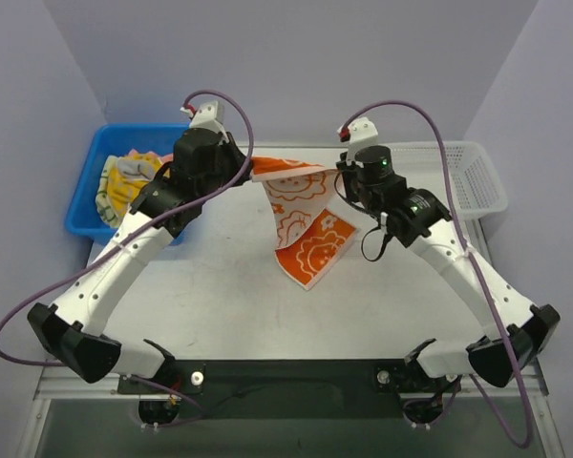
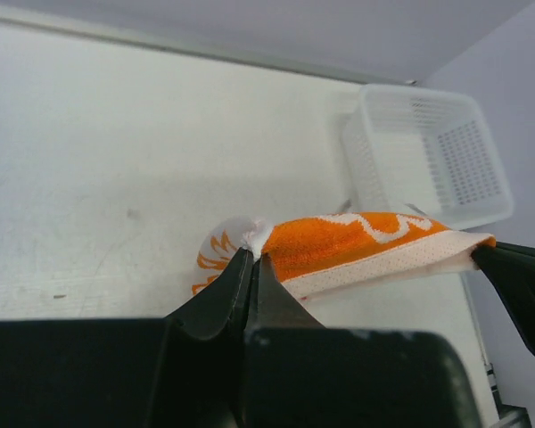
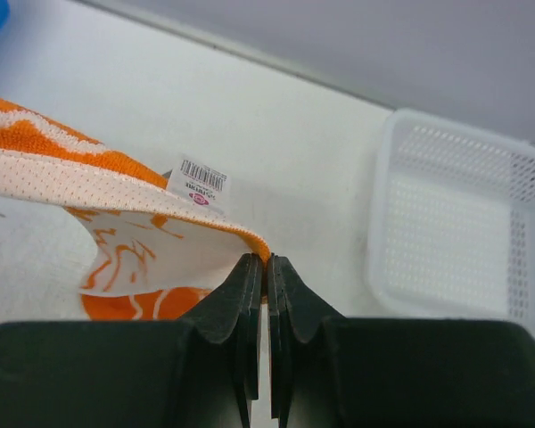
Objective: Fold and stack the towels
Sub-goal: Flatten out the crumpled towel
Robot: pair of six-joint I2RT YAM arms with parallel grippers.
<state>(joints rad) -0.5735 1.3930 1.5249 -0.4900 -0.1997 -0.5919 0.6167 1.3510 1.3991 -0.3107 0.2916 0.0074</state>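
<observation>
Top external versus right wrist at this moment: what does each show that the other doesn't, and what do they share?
Only top external: a yellow towel and other cloth in the blue bin at left, both arms, and the left gripper pinching the orange flowered towel, which hangs between both grippers toward the table. Only right wrist: a barcode label on the towel's edge, and the right gripper shut on a corner, close up. Both: that towel, the blue bin, the table and the white basket.
</observation>
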